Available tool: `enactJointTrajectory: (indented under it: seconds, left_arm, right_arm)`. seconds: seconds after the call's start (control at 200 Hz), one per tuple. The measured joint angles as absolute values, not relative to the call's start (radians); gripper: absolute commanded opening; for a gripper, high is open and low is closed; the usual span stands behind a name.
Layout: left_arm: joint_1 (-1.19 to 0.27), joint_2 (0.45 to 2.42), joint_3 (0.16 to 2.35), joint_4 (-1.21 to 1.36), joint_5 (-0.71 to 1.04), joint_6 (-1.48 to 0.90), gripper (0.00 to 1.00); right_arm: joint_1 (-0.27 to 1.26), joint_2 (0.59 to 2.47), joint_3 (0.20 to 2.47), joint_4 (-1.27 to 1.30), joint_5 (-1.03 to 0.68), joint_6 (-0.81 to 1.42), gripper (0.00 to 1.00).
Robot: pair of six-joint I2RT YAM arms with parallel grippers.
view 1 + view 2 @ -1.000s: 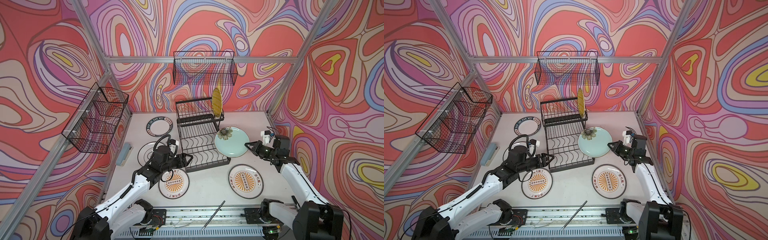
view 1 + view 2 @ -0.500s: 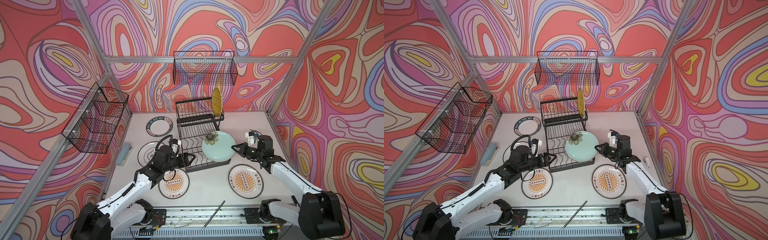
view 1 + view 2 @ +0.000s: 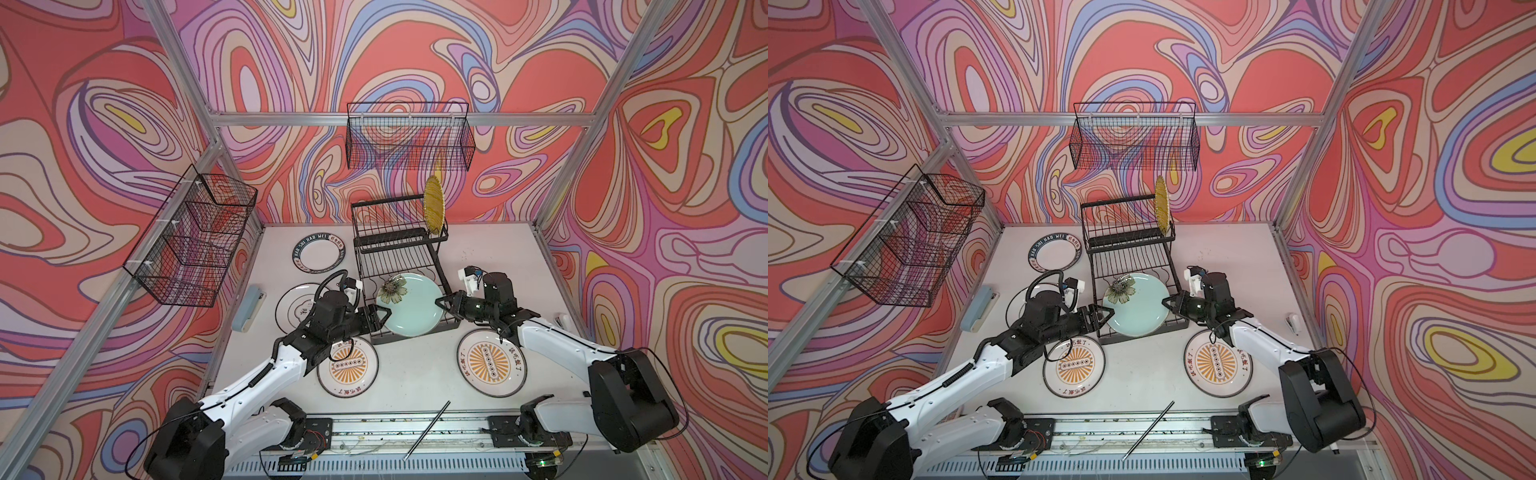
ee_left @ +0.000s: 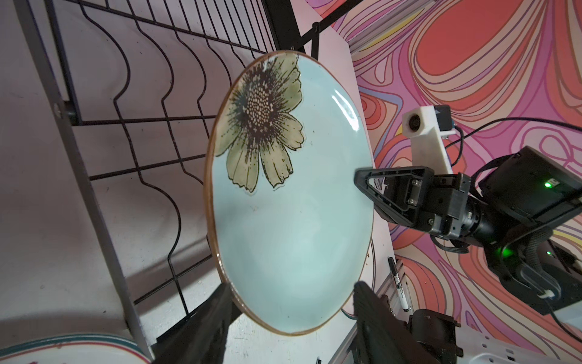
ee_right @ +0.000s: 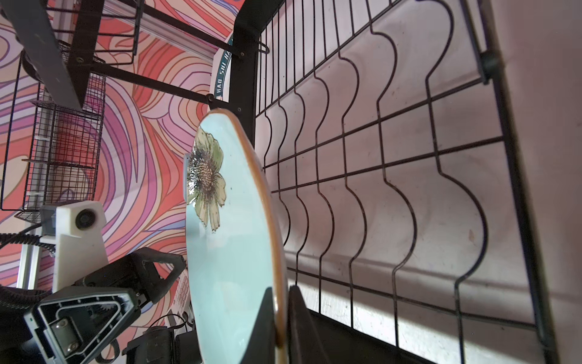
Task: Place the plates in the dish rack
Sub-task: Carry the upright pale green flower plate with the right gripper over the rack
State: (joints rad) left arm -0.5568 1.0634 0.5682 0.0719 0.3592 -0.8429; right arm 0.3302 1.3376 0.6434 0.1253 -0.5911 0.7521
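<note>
Right wrist view: black wire two-tier dish rack [image 5: 378,164], pale green flowered round plate [image 5: 230,268] held over its lower tray, my right gripper [image 5: 280,293] pinching the rim, left gripper [image 4: 293,286] spread astride the opposite edge. Mid-handover, I reckon; next needs the left gripper closing on the rim.

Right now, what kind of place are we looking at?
Likely a robot test cell staged as a kitchen: metal frame with swirly printed walls, two arms on a rail, dish rack with a green plate held over it by the right claw.
</note>
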Motion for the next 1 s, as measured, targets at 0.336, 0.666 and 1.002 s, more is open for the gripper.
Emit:
enactJointTrajectory:
  seconds: [0.336,0.666,1.002]
  left_arm:
    - [-0.557,1.078,0.576,0.04,0.319,-0.843,0.63]
    - [-0.557,1.092,0.577,0.041,0.321,-0.843,0.55]
    - [-0.557,1.092,0.577,0.046,0.339,-0.842,0.3]
  right_arm:
    - [0.342,1.338,0.659,0.139,-0.593,0.753,0.0]
    - [0.355,1.351,0.659,0.201,-0.656,0.766,0.0]
    - [0.364,1.373,0.659,0.25,-0.689,0.78,0.0]
